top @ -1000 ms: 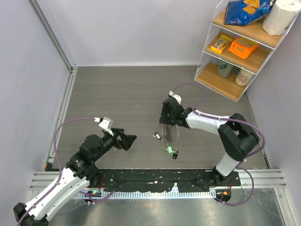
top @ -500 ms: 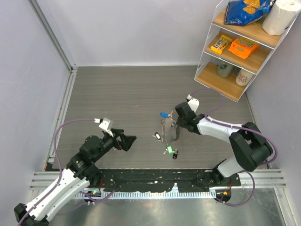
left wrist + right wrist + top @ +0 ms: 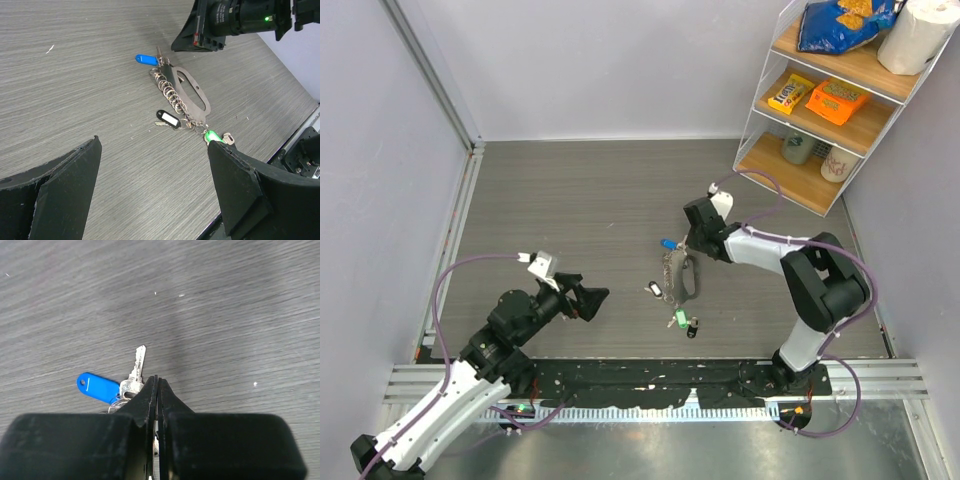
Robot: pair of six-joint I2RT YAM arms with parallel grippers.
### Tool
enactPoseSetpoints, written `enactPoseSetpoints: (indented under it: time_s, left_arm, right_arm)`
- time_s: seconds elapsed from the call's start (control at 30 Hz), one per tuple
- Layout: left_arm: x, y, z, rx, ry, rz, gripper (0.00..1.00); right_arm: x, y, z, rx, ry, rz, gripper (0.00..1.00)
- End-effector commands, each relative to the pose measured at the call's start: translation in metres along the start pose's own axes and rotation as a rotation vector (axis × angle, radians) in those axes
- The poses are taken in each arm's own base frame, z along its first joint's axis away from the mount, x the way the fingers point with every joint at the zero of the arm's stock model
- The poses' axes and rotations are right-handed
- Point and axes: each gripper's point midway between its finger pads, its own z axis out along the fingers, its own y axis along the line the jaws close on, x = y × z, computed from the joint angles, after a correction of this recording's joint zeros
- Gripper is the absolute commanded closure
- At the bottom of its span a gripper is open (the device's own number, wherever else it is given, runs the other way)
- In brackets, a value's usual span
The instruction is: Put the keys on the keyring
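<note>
Grey wood-grain table (image 3: pixel 580 200) fills the top view, with pale walls around it and a wire shelf (image 3: pixel 820 100) of snacks at 1 o'clock. The keyring (image 3: pixel 687 280) lies flat on the table a little right of the centre. It is a pale oval loop, and a chain of small rings (image 3: pixel 170 92) runs along its side. At the 11 o'clock end of the loop is a blue tag (image 3: pixel 667 243), and a bare silver key (image 3: pixel 138 362) lies just beside this tag. At the 6 o'clock end lie the green-headed key (image 3: pixel 679 319) and, touching it, the black-headed key (image 3: pixel 692 328). A small black tag with a white label (image 3: pixel 167 119) lies at 9 o'clock of the loop.

The right gripper (image 3: pixel 695 235) is at 12 o'clock of the keyring, low over the blue tag end. Its fingers are pressed together, and a bit of thin metal shows between them. The left gripper (image 3: pixel 592 297) is at 9 o'clock, well apart from the keyring, with its fingers spread wide and holding nothing.
</note>
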Motion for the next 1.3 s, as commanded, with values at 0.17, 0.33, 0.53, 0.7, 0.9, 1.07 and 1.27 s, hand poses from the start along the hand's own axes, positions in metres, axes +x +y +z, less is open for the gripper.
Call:
enactPoseSetpoints:
  time_s: [0.17, 0.33, 0.53, 0.7, 0.9, 1.07, 1.27]
  left_arm:
    - [-0.01, 0.0, -0.001, 0.004, -0.05, 0.023, 0.05]
    - [-0.009, 0.0, -0.001, 0.002, -0.045, 0.023, 0.05]
    - [-0.008, 0.001, -0.001, 0.002, -0.041, 0.025, 0.05]
    - [-0.01, 0.006, -0.001, -0.028, -0.053, 0.026, 0.05]
    - [-0.011, 0.009, -0.003, -0.045, -0.06, 0.027, 0.05]
    - [-0.012, 0.013, -0.005, -0.062, -0.075, 0.028, 0.05]
    - [-0.013, 0.014, -0.008, -0.065, -0.09, 0.025, 0.05]
  right_arm:
    - [0.022, 0.017, 0.001, -0.026, 0.03, -0.031, 0.95]
    - [0.046, 0.023, -0.001, -0.016, 0.066, -0.09, 0.95]
    - [0.065, 0.026, -0.003, -0.022, 0.098, -0.124, 0.95]
    - [0.085, 0.048, -0.012, -0.125, 0.177, -0.178, 0.95]
    - [0.127, 0.08, -0.031, -0.296, 0.331, -0.331, 0.95]
    - [0.153, 0.092, -0.057, -0.428, 0.413, -0.471, 0.95]
    - [0.167, 0.1, -0.098, -0.555, 0.452, -0.67, 0.95]
